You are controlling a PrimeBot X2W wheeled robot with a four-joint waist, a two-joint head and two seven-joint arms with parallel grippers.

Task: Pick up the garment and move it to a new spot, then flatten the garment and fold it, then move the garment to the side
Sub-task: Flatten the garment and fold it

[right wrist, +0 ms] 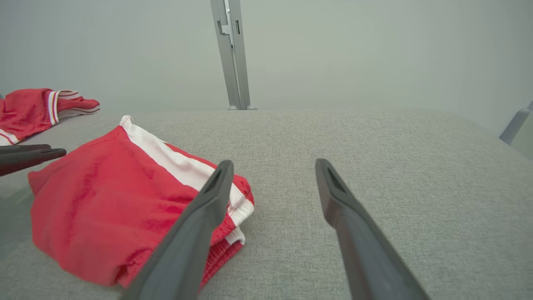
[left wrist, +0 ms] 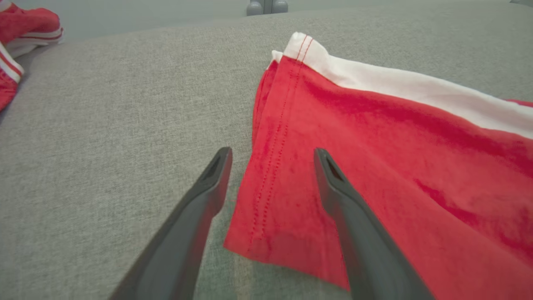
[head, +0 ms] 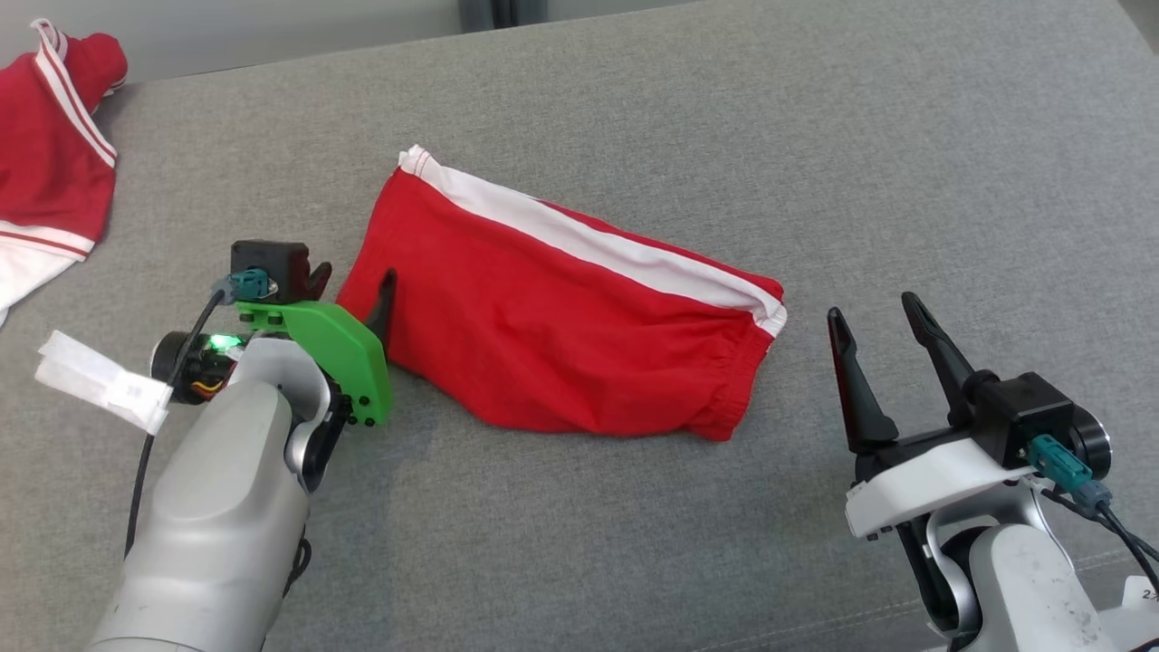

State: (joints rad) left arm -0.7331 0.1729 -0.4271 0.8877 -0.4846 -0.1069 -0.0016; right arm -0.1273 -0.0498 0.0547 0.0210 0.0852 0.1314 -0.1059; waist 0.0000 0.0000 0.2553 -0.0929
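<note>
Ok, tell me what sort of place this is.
Likely an indoor robot test bench: a broad grey fabric surface, a bare wall behind it, and red shorts laid out.

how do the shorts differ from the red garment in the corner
The shorts lie folded and fairly flat in the middle of the grey surface; the corner garment is bunched at its far left edge. The shorts carry one broad white band; the corner garment has thin white stripes. Both are red and white.
</note>
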